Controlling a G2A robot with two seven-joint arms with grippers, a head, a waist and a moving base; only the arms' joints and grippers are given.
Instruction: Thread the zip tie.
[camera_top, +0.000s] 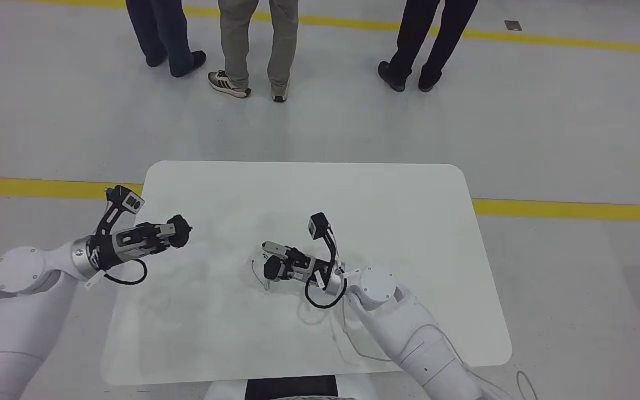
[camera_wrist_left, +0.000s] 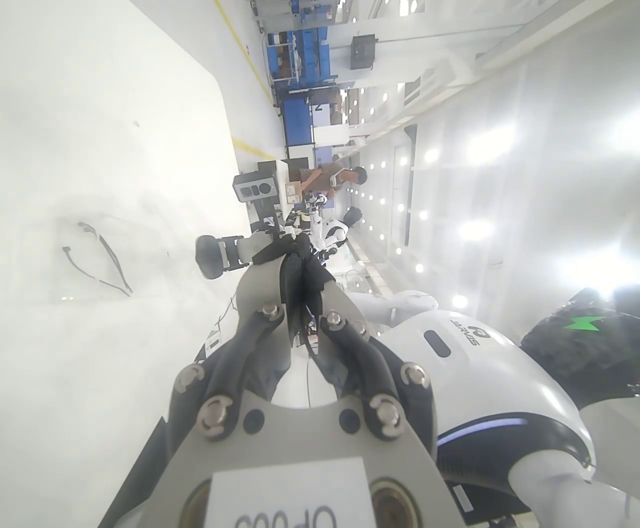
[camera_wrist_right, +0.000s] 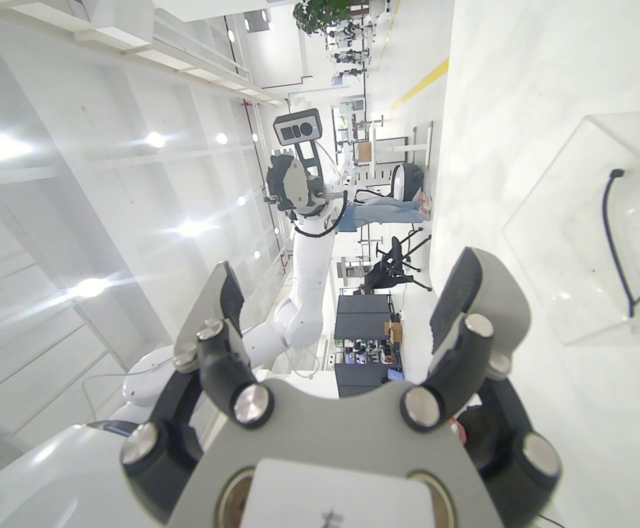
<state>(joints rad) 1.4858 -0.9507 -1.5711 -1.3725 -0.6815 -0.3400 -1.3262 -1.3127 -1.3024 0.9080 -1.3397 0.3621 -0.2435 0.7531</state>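
In the top view your left hand (camera_top: 182, 230) hangs over the white worktop (camera_top: 420, 230), well apart from your right hand (camera_top: 268, 266). In the left wrist view it is pinched tight. In the right wrist view that hand gapes wide near a clear plastic tray (camera_wrist_right: 550, 235) holding the thin black zip tie (camera_wrist_right: 607, 235)
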